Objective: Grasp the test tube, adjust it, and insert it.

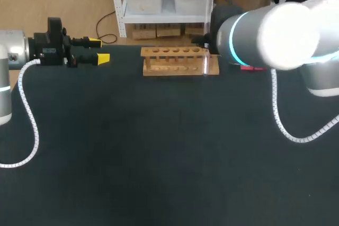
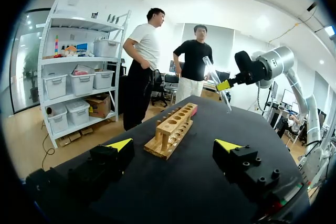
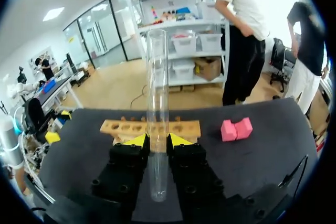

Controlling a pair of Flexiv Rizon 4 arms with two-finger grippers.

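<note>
Black table (image 1: pixel 159 146), wooden rack (image 1: pixel 180 61) at its far edge, pink block (image 3: pixel 236 128) near it. Test tube (image 3: pixel 157 114): clear and thin-walled, judged light, rigid, slippery and breakable. It is off the table, clamped between the fingers of the right gripper (image 3: pixel 157 141) by the rack's right end, not inserted. The hold is on the plain body, nearer one end. A moderate squeeze is advised. Left gripper (image 1: pixel 99 50): jaws apart, empty, left of the rack.

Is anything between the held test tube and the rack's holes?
Nothing visible does. The right gripper is shut on the test tube near the wooden rack, whose holes look empty. The pink block lies beside the rack; the left gripper is apart.
</note>
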